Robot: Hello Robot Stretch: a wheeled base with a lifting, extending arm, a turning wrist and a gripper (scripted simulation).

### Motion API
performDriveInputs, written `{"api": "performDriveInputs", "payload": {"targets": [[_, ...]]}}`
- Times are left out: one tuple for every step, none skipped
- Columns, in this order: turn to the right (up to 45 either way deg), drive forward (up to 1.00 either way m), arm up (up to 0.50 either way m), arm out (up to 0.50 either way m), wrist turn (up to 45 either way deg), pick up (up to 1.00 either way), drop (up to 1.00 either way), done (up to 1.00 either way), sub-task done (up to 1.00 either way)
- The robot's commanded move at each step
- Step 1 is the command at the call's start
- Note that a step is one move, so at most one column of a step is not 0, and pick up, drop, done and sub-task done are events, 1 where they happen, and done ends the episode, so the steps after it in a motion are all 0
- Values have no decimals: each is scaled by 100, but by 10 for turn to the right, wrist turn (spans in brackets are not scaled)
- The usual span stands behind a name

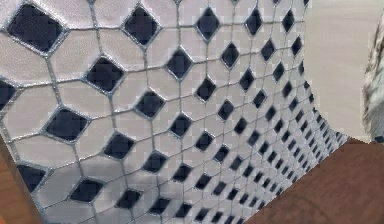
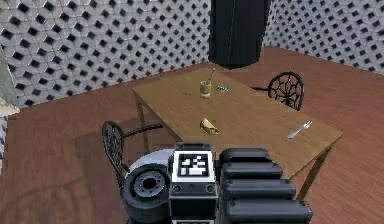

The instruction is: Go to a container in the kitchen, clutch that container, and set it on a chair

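Observation:
A wooden table (image 2: 250, 112) stands in the middle of the arm side view. A small pale cup-like container (image 2: 206, 88) stands near the table's far edge, and a yellow thing (image 2: 211, 125) lies nearer the middle. One dark round-backed chair (image 2: 288, 90) stands at the table's far right, and another (image 2: 115, 145) at its near left corner. My arm (image 2: 255, 185) is drawn in at the bottom edge, with a white marked square (image 2: 192, 166) on it. Left of that sits the gripper's dark body (image 2: 148, 190). Its far end is not clear, so I cannot tell whether it holds anything.
A white wall with dark diamond tiles (image 1: 160, 100) stands close ahead, with brown floor (image 1: 340, 185) at its foot. In the arm side view a tall black cabinet (image 2: 238, 30) stands behind the table. A utensil (image 2: 300, 128) lies near the table's right end.

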Motion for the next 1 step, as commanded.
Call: {"api": "performDriveInputs", "payload": {"targets": [[0, 0, 0, 48, 0, 0, 0, 0, 0]]}}
